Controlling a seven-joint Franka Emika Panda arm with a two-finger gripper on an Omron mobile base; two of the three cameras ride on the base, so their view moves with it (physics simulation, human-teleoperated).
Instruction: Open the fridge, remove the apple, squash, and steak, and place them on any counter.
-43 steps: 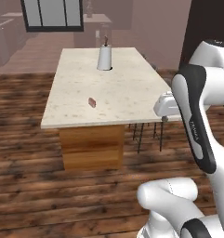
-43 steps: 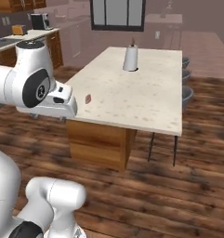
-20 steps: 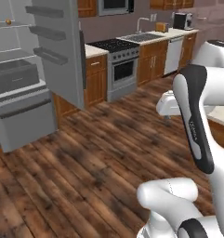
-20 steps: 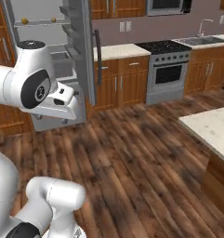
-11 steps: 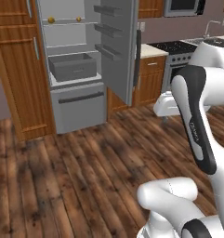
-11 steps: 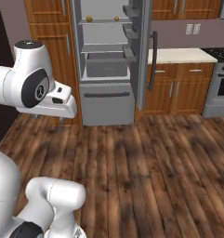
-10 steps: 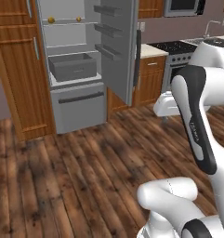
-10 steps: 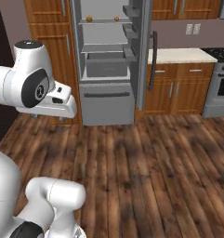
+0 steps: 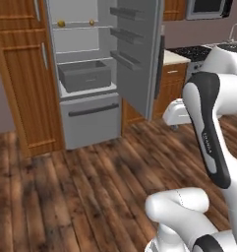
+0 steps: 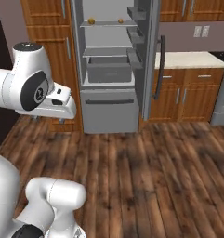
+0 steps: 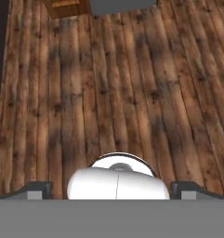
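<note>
Up on the tall grey fridge's [image 10: 111, 69] top shelf sit two small yellow-orange round fruits [image 10: 105, 21]. Jaws look spread and empty; reaching that high could knock one off.

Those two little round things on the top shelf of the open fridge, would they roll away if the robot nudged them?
Probably. Both the yellowish one and the orange one look round, so a sideways push would likely roll them along the shelf. They look small, so probably light. Which is apple or squash is too small to tell.
</note>
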